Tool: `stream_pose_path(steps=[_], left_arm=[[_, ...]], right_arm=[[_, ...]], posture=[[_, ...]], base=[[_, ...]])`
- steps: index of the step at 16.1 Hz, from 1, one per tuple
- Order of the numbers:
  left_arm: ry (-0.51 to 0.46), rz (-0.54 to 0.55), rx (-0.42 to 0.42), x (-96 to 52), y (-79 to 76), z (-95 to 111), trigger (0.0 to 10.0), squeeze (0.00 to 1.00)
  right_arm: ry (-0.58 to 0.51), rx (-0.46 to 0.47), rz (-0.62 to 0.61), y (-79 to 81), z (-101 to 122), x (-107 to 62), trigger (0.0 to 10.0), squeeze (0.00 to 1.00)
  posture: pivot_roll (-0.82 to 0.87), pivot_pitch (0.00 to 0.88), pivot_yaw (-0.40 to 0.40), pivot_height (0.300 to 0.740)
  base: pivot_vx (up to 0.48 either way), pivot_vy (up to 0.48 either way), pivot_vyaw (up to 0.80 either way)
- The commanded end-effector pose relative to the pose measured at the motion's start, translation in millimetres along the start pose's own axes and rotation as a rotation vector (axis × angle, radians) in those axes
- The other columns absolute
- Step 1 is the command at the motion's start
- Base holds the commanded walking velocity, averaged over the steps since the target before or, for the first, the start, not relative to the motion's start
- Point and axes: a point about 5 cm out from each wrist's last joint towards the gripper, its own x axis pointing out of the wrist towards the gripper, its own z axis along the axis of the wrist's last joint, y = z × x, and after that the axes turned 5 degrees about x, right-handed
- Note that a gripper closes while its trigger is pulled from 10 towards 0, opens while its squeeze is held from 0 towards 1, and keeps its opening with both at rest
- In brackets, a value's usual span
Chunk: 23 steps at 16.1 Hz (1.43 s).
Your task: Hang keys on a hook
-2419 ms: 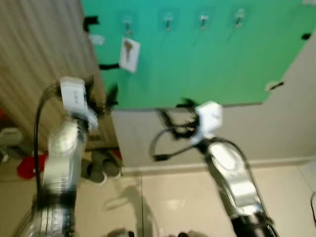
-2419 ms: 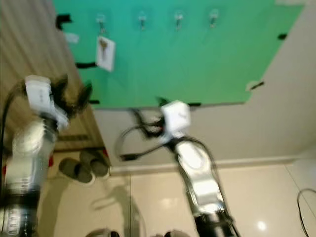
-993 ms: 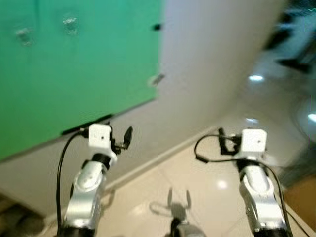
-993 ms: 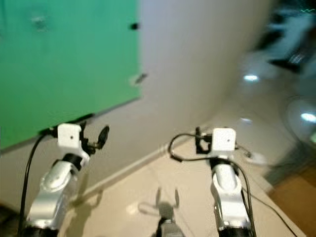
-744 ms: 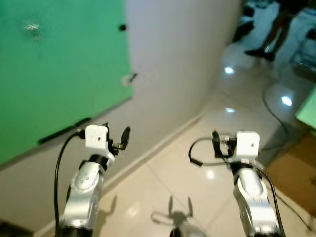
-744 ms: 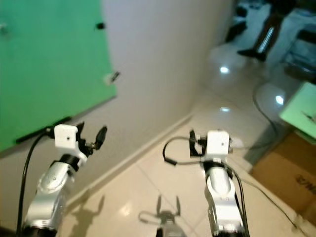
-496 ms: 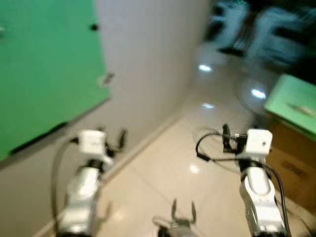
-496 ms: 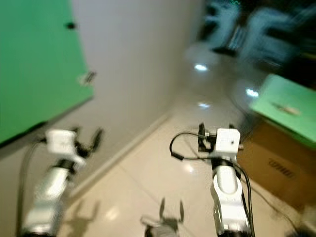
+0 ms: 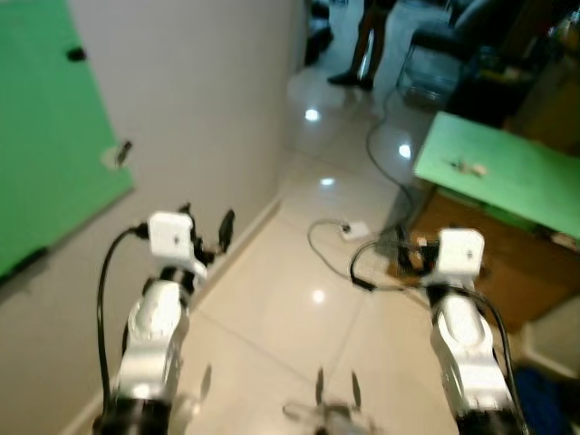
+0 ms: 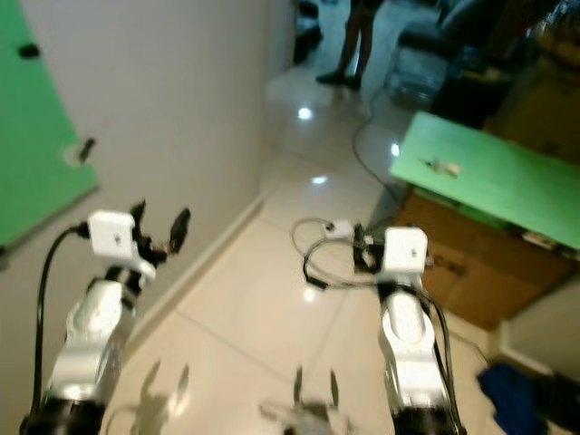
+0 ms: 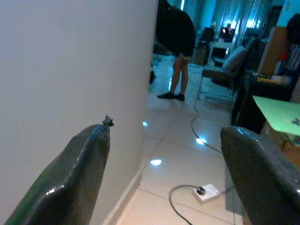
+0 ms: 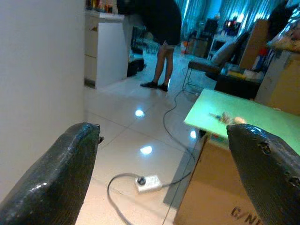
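**Facing the green bench, both claws empty**

Looking ahead, the robot sees the green bench point(image 9: 507, 172) ahead and to its right, on a brown box. Some small things point(image 9: 468, 167) lie on its top; they may be the keys, but they are too small to tell. The right claw point(image 12: 164, 168) is the nearer one, I judge. It is wide open and holds nothing. The left claw point(image 11: 164, 159) is also wide open and empty, beside the white wall point(image 9: 199, 109).

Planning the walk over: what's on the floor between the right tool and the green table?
Bare tile holding a white power strip and its cable lies before the green table, per the right wrist view.
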Motion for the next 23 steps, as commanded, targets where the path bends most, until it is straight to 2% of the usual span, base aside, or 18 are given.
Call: stream_pose_path(steps=[1, 3, 5, 8, 10, 12, 15, 23], left_arm=[[0.023, -0.035, -0.013, 5.8, -12.9, -3, 10.0, 0.00], [0.039, -0.014, -0.016, 10.8, -13.9, -5, 10.0, 0.00], [0.060, -0.010, -0.006, 17.0, -16.6, -7, 10.0, 0.00], [0.006, -0.101, -0.080, 23.0, -26.2, 2, 10.0, 0.00], [0.007, -0.103, -0.058, 27.9, -26.2, 2, 10.0, 0.00], [-0.005, -0.122, -0.079, 31.0, -29.0, 4, 10.0, 0.00], [-0.018, -0.171, -0.081, 32.0, -35.7, 5, 10.0, 0.00], [-0.006, -0.218, -0.134, 32.9, -45.4, 0, 10.0, 0.00]], right_arm=[[0.012, -0.018, -0.031, -12.3, -2, -2.1, 10.0, 0.00], [0.016, -0.014, -0.038, -14.7, -3, -0.9, 10.0, 0.00], [0.015, -0.015, 0.006, -9.6, -3, -0.4, 10.0, 0.00], [0.006, -0.028, -0.007, -10.6, -1, -2.2, 10.0, 0.00], [0.007, -0.020, 0.001, -7.8, -3, -4.7, 10.0, 0.00], [0.008, -0.028, 0.009, -5.5, -4, -6.2, 10.0, 0.00], [0.035, -0.055, 0.012, -6.8, -5, -5.9, 10.0, 0.00], [0.013, -0.040, -0.034, -13.5, -4, -15.5, 10.0, 0.00]], posture=[[-0.12, 0.012, -0.037, 0.740], [-0.13, 0.011, -0.030, 0.740], [-0.15, 0.011, -0.025, 0.740], [-0.17, 0.009, 0.002, 0.740], [-0.17, 0.008, 0.013, 0.740], [-0.18, 0.000, 0.016, 0.740], [-0.19, 0.000, 0.015, 0.740], [-0.23, 0.020, 0.037, 0.740]], base=[[0.251, -0.405, -0.70], [0.317, -0.349, -0.70], [0.000, 0.000, -0.70], [0.284, 0.000, 0.00], [0.480, 0.000, 0.00], [0.480, 0.000, 0.00], [0.480, 0.000, 0.00], [0.480, 0.000, -0.66]])
